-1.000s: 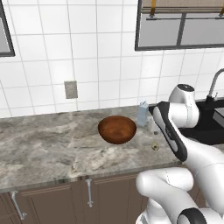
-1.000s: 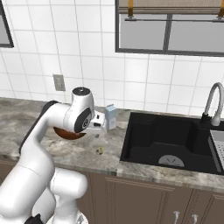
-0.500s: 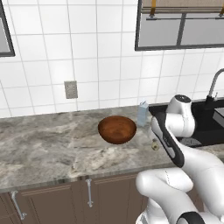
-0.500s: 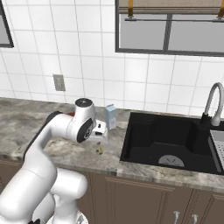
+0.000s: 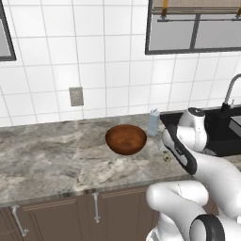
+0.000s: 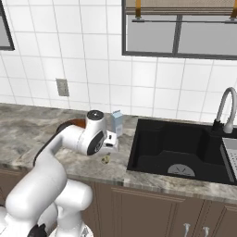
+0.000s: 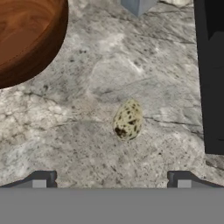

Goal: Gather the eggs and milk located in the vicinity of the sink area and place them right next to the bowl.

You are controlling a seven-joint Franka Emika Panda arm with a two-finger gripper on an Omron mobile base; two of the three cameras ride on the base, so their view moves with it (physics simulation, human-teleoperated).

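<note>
A small cream egg [image 7: 128, 119] with dark speckles lies on the marble counter between the bowl and the sink, also visible as the egg [image 6: 106, 159] and the egg [image 5: 166, 157]. My gripper [image 7: 111, 178] hangs open just above it, the egg lying slightly ahead of the gap between the fingertips [image 7: 43, 177]. The glossy reddish-brown bowl [image 5: 125, 139] sits to the left, its rim showing in the hand view as the bowl [image 7: 26, 39]. The pale blue-and-white milk carton [image 5: 154, 121] stands upright behind the egg, beside the bowl and the sink edge, seen too as the milk [image 6: 116, 122].
The black sink basin [image 6: 180, 148] lies right of the egg, its edge [image 7: 210, 74] close by. A curved grey faucet [image 6: 224, 109] and a perforated tray [image 6: 231, 155] stand at the far right. A wall outlet [image 5: 76, 96] is on the tiles. The counter's front edge [image 5: 70, 190] runs below.
The hand has swung right, away from the bowl, and dropped lower over the egg. The jaws stayed open. Bowl, milk and egg have not moved.
</note>
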